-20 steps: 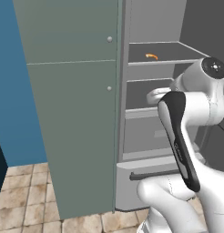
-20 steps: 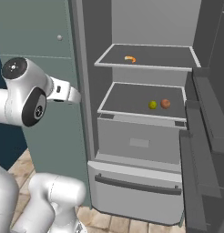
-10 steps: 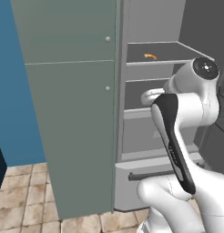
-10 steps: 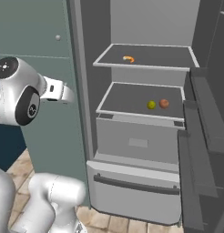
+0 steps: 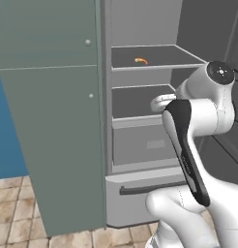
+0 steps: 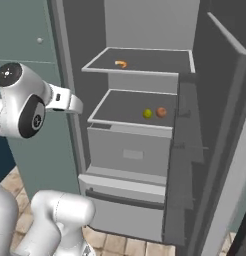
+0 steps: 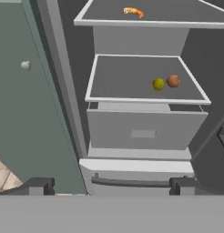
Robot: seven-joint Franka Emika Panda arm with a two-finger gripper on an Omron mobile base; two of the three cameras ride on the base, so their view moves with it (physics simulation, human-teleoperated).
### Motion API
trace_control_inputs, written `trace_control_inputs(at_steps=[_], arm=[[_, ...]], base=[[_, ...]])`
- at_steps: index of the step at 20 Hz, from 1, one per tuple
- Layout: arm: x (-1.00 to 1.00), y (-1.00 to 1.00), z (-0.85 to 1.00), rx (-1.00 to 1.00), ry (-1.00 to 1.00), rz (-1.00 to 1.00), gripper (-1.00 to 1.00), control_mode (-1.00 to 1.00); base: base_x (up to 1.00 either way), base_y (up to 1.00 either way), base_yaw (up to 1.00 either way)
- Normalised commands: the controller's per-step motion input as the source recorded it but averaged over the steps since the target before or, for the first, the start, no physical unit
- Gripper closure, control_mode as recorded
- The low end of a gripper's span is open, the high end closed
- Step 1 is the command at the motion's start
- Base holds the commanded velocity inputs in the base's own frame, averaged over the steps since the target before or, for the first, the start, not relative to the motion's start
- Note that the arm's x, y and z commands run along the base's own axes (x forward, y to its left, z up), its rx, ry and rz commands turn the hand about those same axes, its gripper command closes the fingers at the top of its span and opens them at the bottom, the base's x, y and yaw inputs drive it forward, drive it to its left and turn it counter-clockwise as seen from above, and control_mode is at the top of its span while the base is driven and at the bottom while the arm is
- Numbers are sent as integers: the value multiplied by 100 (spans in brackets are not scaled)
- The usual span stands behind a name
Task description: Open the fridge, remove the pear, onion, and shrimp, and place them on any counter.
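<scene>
Nowhere is any lettering legible. Open fridge (image 6: 140, 150): grey shelves, shrimp (image 7: 133, 12) on the upper one, pear (image 7: 158, 83) just beside onion (image 7: 173, 81) on the lower. End effector (image 7: 111, 185) spread, empty, outside. Grey-green cabinet (image 5: 53, 121) left; tan tiled floor (image 5: 14, 213).

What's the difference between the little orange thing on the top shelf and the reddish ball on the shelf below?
The shrimp is thin, curved and flat; the onion is a round ball. The shrimp is bright orange, the onion a darker reddish-brown. The shrimp lies alone on the upper shelf, while the onion sits on the lower shelf right beside the yellow-green pear. Both are small and rest inside the open fridge.
</scene>
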Motion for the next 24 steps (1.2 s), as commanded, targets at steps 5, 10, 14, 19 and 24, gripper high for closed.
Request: trace_control_inputs(at_steps=[5, 10, 14, 19, 24], arm=[[0, 0, 0, 0, 0, 0, -100, 100], [0, 0, 0, 0, 0, 0, -100, 100], [0, 0, 0, 0, 0, 0, -100, 100], [0, 0, 0, 0, 0, 0, -100, 100], [0, 0, 0, 0, 0, 0, -100, 100]], base=[[40, -11, 0], [74, -22, 0], [72, -58, 0], [60, -39, 1], [53, 0, 0]])
